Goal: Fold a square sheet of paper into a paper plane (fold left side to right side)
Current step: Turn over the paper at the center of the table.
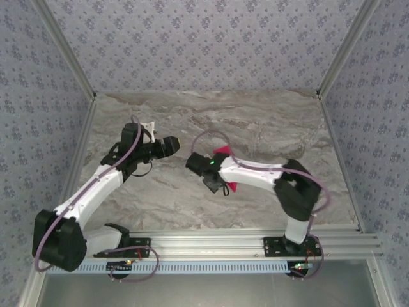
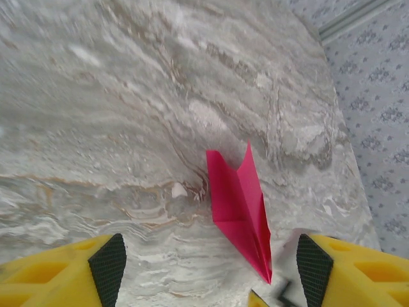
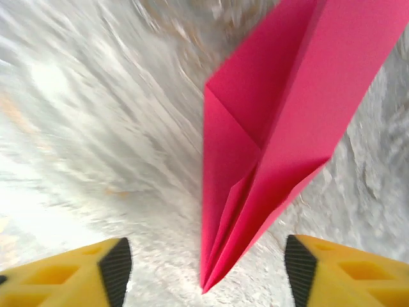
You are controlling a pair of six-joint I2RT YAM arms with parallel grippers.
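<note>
The left pincer (image 1: pixel 170 146) hangs with jaws apart over bare worktop (image 1: pixel 268 121). Just to its right lies the paper plane (image 2: pixel 239 204) (nose toward the near edge), its tip between the right pincer's (image 3: pixel 208 272) spread fingers, which don't touch it. Open marble runs on to the right edge.

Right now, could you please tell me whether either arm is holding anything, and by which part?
Nothing is held. The paper plane lies free on the table, and the jaws of both arms stand open, clear of it.
</note>
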